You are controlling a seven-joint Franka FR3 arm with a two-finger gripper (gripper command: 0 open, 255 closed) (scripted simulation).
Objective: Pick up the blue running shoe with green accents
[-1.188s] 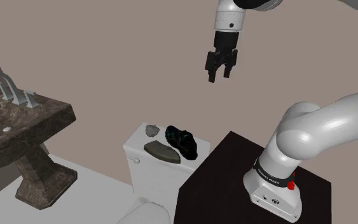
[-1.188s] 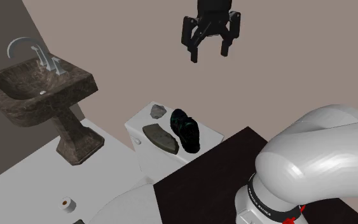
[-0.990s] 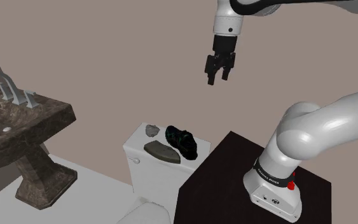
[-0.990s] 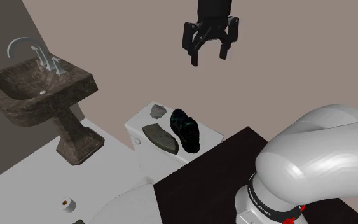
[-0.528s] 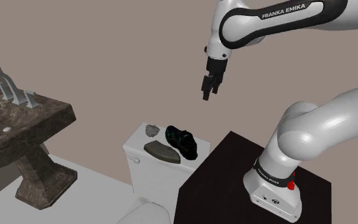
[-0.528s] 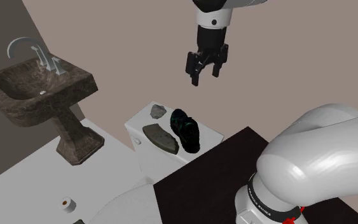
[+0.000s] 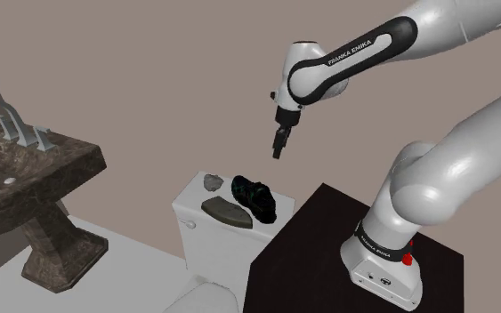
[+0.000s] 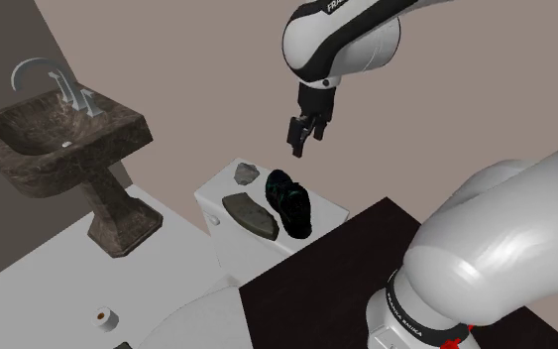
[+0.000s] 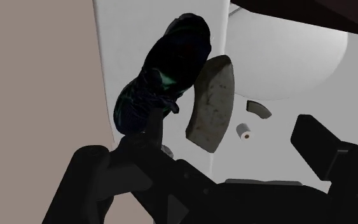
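On white toilet tank point(image 7: 208, 244) near dark sink point(image 7: 35, 178): dark shoe point(image 7: 255, 197); fingers point(image 9: 323, 146) apart, empty, above.

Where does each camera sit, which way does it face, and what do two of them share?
Shoulder view: beside and slightly behind the stand, looking down over the toilet tank and sink; the arm and gripper show.
Second exterior view: near the arm's base, facing the same wall, tank and sink; arm and gripper show.
Wrist view: on the hand, looking down past its open fingers at the shoe on the tank.
Shared: both exterior views show the shoe below the gripper.
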